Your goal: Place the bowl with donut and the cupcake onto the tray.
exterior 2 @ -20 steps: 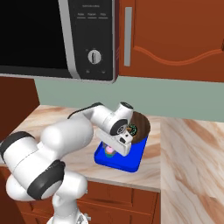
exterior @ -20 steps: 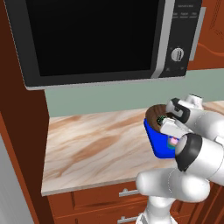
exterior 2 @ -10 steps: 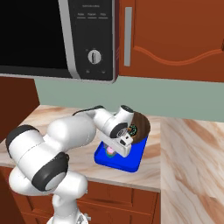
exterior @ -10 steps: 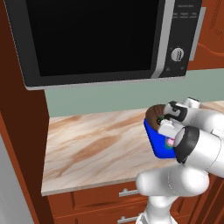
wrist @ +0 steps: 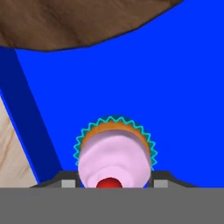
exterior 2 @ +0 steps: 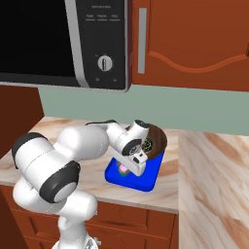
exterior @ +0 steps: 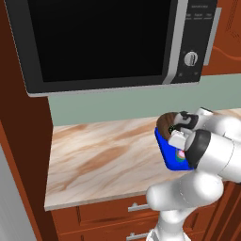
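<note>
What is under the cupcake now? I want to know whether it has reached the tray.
The blue tray shows all around the cupcake, directly below it. Whether its base touches the tray is hidden. The bowl sits at the tray's far end.

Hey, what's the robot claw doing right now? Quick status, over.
Claw low over tray, closed around cupcake. Bowl with donut already on tray. Nothing in the way.

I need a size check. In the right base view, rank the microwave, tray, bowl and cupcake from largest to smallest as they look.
1. Microwave, cut off by the frame.
2. Tray, partly hidden by the arm.
3. Bowl, partly hidden by the arm.
4. Cupcake, just a pink speck under the gripper.
</note>
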